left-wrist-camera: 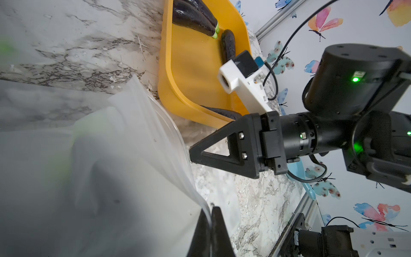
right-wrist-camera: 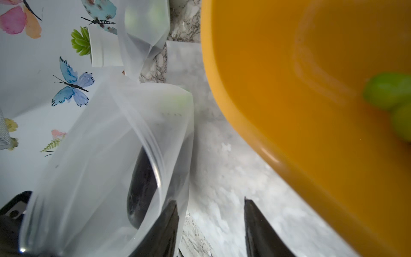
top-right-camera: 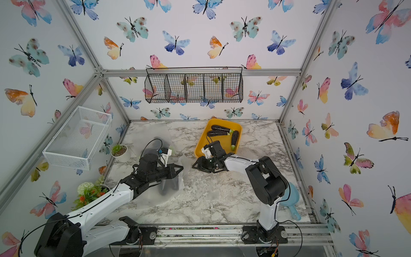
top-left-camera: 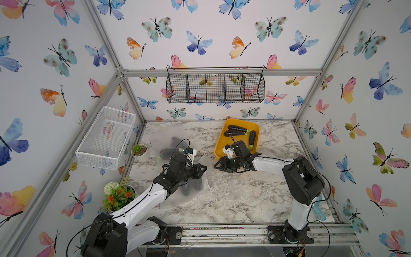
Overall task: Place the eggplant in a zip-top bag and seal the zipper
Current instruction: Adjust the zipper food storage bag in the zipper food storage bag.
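Observation:
A frosted zip-top bag (top-left-camera: 195, 187) lies by the left arm, with a dark eggplant (right-wrist-camera: 142, 191) seen inside it through its open mouth. My left gripper (left-wrist-camera: 210, 214) is shut, pinching the rim of the bag (left-wrist-camera: 133, 155); in both top views it (top-left-camera: 202, 169) (top-right-camera: 179, 170) sits over the bag's mouth. My right gripper (right-wrist-camera: 210, 200) is open with nothing between its fingers. It hovers just off the bag's mouth, one finger beside the plastic, between the bag and the yellow tray (right-wrist-camera: 311, 111). In a top view it (top-left-camera: 220, 165) points toward the left gripper.
The yellow tray (top-left-camera: 220, 144) holds four more eggplants (top-left-camera: 236, 128). Another frosted bag with dark contents (top-left-camera: 173, 144) lies at the back left. A small succulent pot (top-left-camera: 139, 150), a flower pot (top-left-camera: 117, 195), a white mesh basket (top-left-camera: 104, 138) and a blue scoop (top-right-camera: 291, 200) line the sides.

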